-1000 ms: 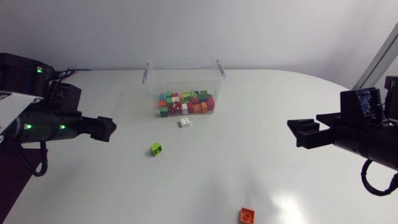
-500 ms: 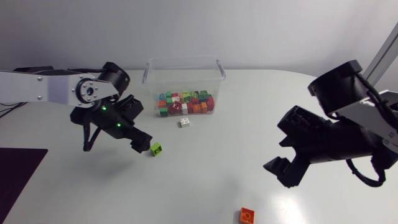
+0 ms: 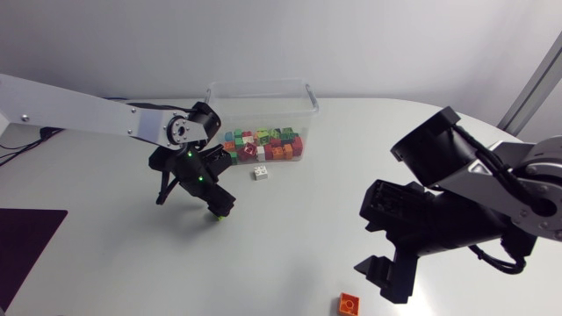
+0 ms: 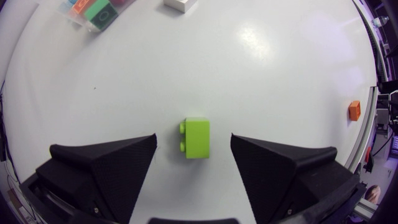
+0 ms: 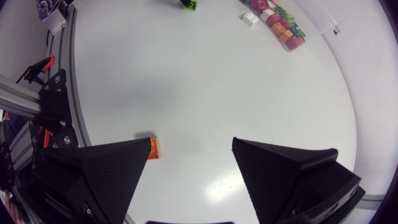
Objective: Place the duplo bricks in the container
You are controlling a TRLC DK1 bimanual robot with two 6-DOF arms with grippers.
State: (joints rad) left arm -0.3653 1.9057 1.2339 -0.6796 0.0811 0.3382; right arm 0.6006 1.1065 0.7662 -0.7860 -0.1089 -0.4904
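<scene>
The left gripper (image 4: 193, 146) is open, its fingers at 3 and 9 o'clock of the green brick (image 4: 198, 138). If only the tips catch it, the brick may slip out toward 12 o'clock.

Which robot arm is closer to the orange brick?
Right. The right arm holds its jaws open well above the table, still short of the orange brick; the left arm has its jaws either side of the green brick, far away.

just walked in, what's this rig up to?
Two arms are clearing a table; the clear container already holds many duplo bricks. The left gripper is open with the green brick between its fingers, not touching it. The right gripper is open, with the orange brick still well below its fingers, not centred. A white brick lies just in front of the container.
</scene>
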